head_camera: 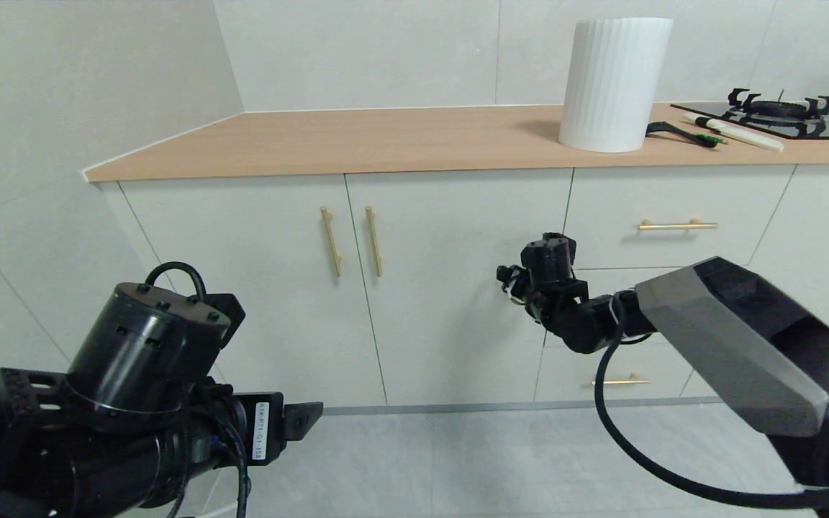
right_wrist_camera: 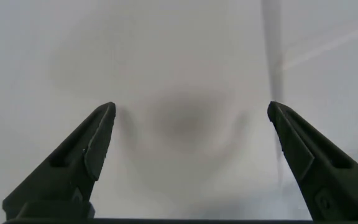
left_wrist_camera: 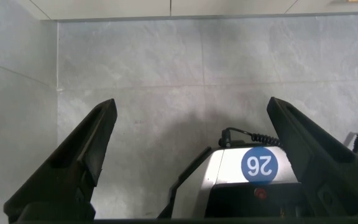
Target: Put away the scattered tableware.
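- Tableware pieces (head_camera: 735, 134), a cream-coloured utensil and a dark-handled one with some green on it, are lying flat on the wooden countertop (head_camera: 386, 140) just beside the cooktop (head_camera: 817, 124), up at 2 o'clock.
- White ribbed canister (head_camera: 614, 83) is standing upright right at their 9 o'clock.
- Right gripper (right_wrist_camera: 191, 124) is hovering with its fingers spread wide and gripping nothing, facing a pale cabinet door (head_camera: 458, 288) below the counter.
- Left gripper (left_wrist_camera: 191, 124) is hanging low at 7 o'clock, fingers likewise parted and empty, pointing at the tiled floor (left_wrist_camera: 166, 62).
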`<state>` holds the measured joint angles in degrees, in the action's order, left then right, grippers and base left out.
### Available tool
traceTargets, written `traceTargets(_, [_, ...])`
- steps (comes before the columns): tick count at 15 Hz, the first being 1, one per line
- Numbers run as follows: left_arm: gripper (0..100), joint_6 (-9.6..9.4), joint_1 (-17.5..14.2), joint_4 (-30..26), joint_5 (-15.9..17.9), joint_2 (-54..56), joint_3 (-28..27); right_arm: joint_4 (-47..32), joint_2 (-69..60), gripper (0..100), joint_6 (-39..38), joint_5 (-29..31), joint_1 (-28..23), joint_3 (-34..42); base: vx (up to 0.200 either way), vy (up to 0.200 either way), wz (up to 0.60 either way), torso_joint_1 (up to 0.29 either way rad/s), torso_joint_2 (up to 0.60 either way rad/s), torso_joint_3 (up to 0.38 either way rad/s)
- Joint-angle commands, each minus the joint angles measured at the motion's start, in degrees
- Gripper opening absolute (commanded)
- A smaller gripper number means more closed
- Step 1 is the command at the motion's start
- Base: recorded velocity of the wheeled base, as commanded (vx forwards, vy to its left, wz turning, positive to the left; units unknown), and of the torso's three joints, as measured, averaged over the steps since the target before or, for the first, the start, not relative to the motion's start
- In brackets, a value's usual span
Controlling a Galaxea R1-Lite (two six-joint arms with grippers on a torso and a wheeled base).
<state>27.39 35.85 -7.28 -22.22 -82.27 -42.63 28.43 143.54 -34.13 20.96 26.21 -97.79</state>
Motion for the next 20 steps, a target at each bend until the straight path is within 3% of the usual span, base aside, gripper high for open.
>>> traceTargets(1, [100,0.03,0.0,0.0,0.0,0.2,0.0,0.6,-24.7,100,-2.1,-25.4,2.0,27.2,0.000,0.000,0.00,0.000,0.00,0.000])
traceTargets(2, [100,0.03,0.0,0.0,0.0,0.2,0.0,1.4,-27.9,100,-1.3,-31.2,1.5,30.3,0.000,0.000,0.00,0.000,0.00,0.000])
traceTargets(4, [100,0.03,0.0,0.0,0.0,0.5,-0.1,1.5,-30.2,100,1.4,-31.3,1.4,32.6,0.000,0.000,0.00,0.000,0.00,0.000])
traceTargets(10, [100,-0.50,-0.8,0.0,-1.9,9.0,0.7,1.7,-46.3,100,12.7,-20.3,1.5,45.1,0.000,0.000,0.00,0.000,0.00,0.000])
traceTargets(15, [100,-5.42,-6.6,0.0,-4.1,23.7,4.1,1.8,-63.1,100,18.4,-8.5,1.4,55.6,0.000,0.000,0.00,0.000,0.00,0.000])
traceTargets(16, [100,-7.62,-7.8,0.0,-4.1,31.6,6.8,1.7,-70.7,100,20.7,-5.0,1.4,60.0,0.000,0.000,0.00,0.000,0.00,0.000])
traceTargets(17, [100,-10.96,-9.0,0.0,-4.1,37.5,9.1,1.5,-76.8,100,22.6,-3.5,1.4,63.3,0.000,0.000,0.00,0.000,0.00,0.000])
traceTargets(19, [100,-20.19,-14.6,0.0,-3.4,49.8,14.2,0.0,-90.8,100,28.3,-1.8,0.5,71.0,0.000,0.000,0.00,0.000,0.00,0.000])
traceTargets(20, [100,-23.35,-15.8,-0.1,-3.2,53.6,15.1,-0.7,-94.6,100,29.9,-1.3,-2.0,73.5,0.000,0.000,0.00,0.000,0.00,0.000])
